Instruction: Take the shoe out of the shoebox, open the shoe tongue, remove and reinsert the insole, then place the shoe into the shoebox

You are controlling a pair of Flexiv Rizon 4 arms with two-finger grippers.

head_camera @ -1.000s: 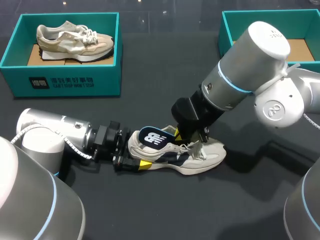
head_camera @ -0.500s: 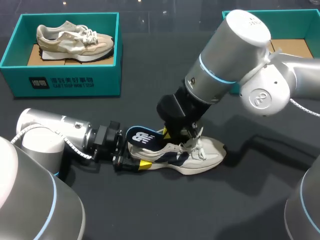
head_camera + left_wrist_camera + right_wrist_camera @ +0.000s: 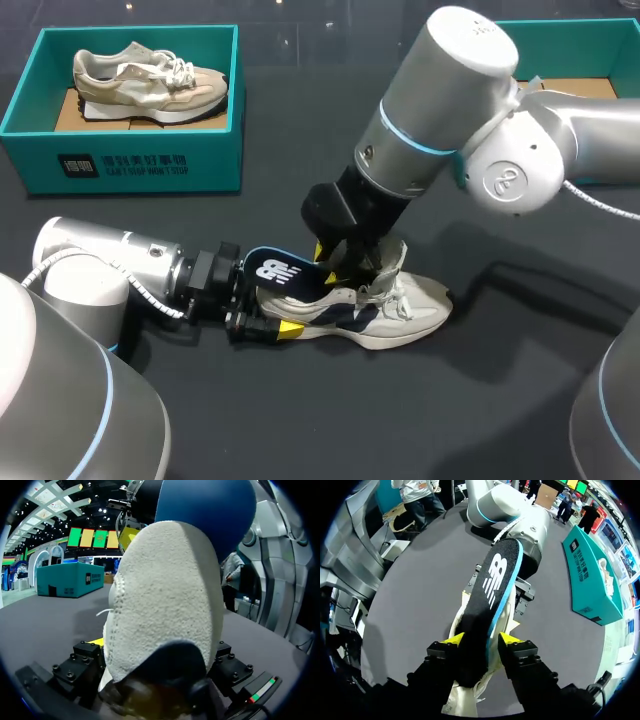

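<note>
The sneaker (image 3: pixel 385 305) is lying on the table (image 3: pixel 300 420), already out of its shoebox (image 3: pixel 470 50), so the insole step appears to be under way. The right gripper (image 3: pixel 481 641) is pinching the dark insole (image 3: pixel 492 585) narrowly between its yellow tips, much of it showing above the heel opening, while the left gripper (image 3: pixel 262 322) is clamping the heel. Reseating and boxing are remaining. A second shoebox (image 3: pixel 130 165) holding another sneaker (image 3: pixel 150 80) is standing well apart, blocking nothing.

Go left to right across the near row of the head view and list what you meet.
left gripper → insole → right gripper; the shoe overlaps all three, so it is left out.
</note>
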